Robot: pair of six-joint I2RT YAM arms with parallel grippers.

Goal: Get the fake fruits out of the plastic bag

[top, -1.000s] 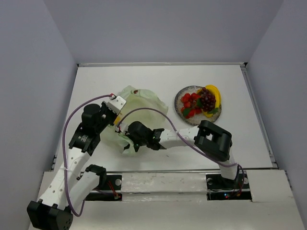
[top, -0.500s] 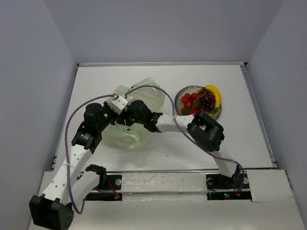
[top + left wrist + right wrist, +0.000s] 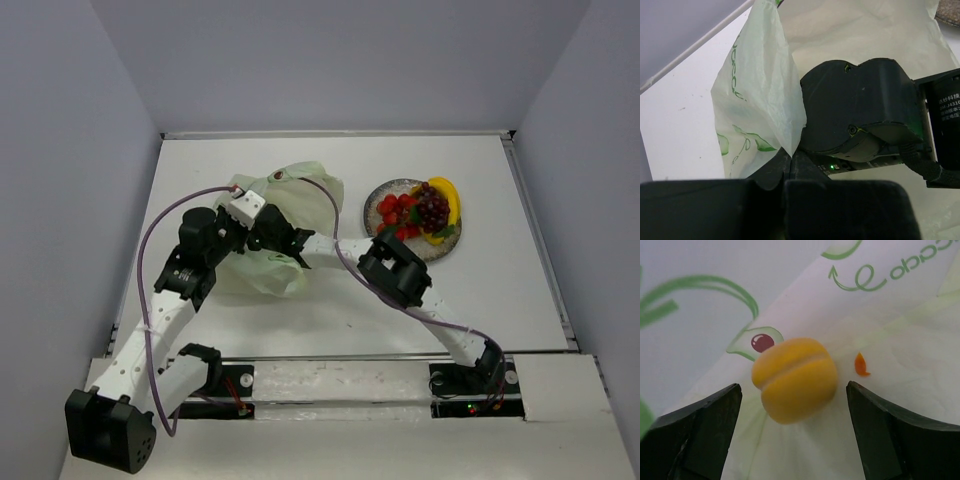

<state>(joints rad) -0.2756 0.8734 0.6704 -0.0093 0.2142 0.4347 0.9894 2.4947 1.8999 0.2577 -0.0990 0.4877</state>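
The plastic bag (image 3: 300, 205) lies left of the table's middle, pale green and crinkled. My left gripper (image 3: 790, 159) is shut on a fold of the plastic bag (image 3: 762, 105) and holds it up. My right gripper (image 3: 794, 389) is inside the bag and open. A yellow-orange round fruit (image 3: 795, 379) lies on the film between its fingertips, touching neither finger (image 3: 700, 432). In the top view only the right wrist (image 3: 272, 234) shows, at the bag's mouth. Red berries (image 3: 395, 215), purple grapes (image 3: 433, 212) and a banana (image 3: 448, 198) lie on the plate (image 3: 378, 192).
The grey speckled plate sits to the right of the bag, close to the right arm's elbow (image 3: 395, 275). The right wrist's black housing (image 3: 855, 112) sits directly in front of my left fingers. White walls border the table on the left, back and right.
The right gripper has moved from the bag's near edge back and left into the bag, and has opened around the round fruit. The left gripper has held its bag fold in place.
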